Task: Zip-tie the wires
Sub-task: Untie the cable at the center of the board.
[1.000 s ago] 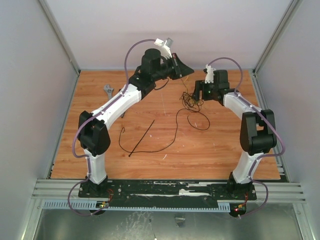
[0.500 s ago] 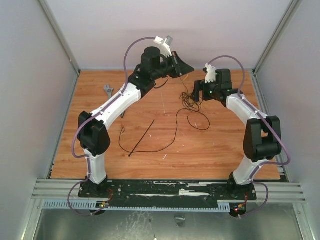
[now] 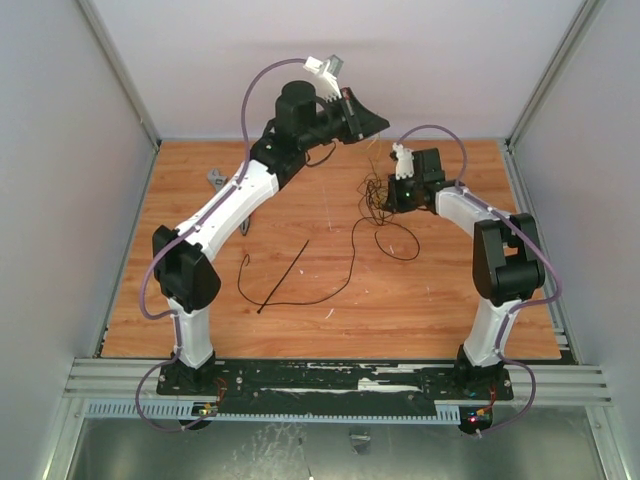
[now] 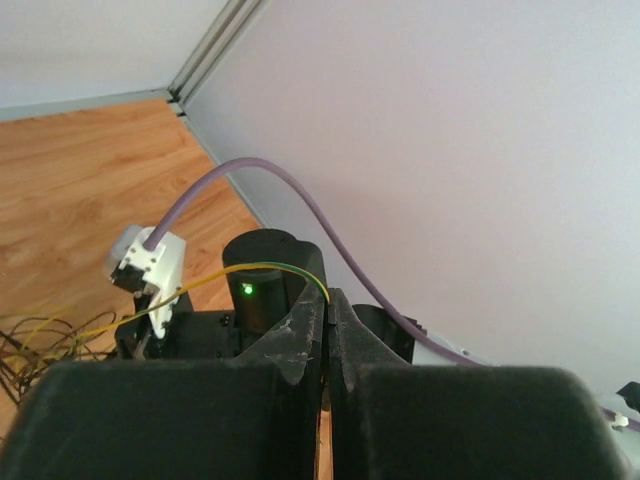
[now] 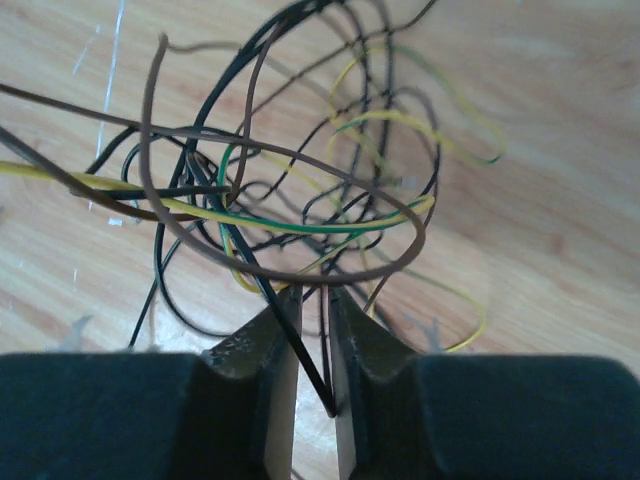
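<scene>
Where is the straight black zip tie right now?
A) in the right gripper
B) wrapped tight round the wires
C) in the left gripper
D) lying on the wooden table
D: the zip tie lies flat and straight on the table, away from the left gripper and the right gripper, and it is not looped round the tangle of wires.

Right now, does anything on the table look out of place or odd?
One yellow-green strand of the wires runs up to the shut left hand, raised over the table. The zip tie lies apart from the tangle, untouched.
</scene>
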Robot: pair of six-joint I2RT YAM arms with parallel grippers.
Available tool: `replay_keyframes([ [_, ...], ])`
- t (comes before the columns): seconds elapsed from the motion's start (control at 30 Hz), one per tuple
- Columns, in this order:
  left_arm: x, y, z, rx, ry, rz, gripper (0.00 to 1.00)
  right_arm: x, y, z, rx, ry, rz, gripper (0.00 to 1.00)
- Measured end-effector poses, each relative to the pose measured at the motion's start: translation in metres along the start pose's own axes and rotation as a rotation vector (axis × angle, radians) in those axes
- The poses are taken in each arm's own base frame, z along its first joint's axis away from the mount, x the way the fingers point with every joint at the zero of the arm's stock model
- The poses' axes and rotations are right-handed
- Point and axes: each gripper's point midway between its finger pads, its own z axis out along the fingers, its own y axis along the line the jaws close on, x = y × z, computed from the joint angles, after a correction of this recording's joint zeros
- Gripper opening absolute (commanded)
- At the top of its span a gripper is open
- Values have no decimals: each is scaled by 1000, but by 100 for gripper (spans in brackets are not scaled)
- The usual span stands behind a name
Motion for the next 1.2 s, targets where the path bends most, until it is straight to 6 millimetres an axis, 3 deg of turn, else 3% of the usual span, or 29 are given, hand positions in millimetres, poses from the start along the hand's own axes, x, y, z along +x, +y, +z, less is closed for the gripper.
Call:
replay_keyframes([
  [0.13, -11, 5, -5, -12, -14, 7, 0, -19, -14, -7, 61, -35, -13, 11],
  [0.27, -39, 28, -21, -55, -55, 3, 0, -33, -34, -24, 119, -67, 1, 11],
  [0.5, -99, 64, -70, -138, -171, 11, 0, -56, -94, -73, 254, -141, 83, 18],
  [0.57, -107, 67, -82, -150, -190, 15, 0, -61, -114, -91, 297, -170, 117, 18],
  [0.67, -109, 65, -95, -151, -200, 19, 0, -67, -143, -120, 358, -214, 167, 10],
  [0.83, -103, 69, -101, -155, -189, 14, 0, -65, -190, -162, 458, -268, 260, 2],
  [0.97, -105, 89, -114, -199, -198, 2, 0, -51, -227, -189, 559, -279, 336, 0],
  [1.07, -120, 114, -138, -272, -233, 1, 0, -39, -250, -210, 661, -276, 381, 0],
  [1.2, -157, 148, -189, -404, -327, 30, 0, -29, -269, -234, 789, -274, 410, 0],
])
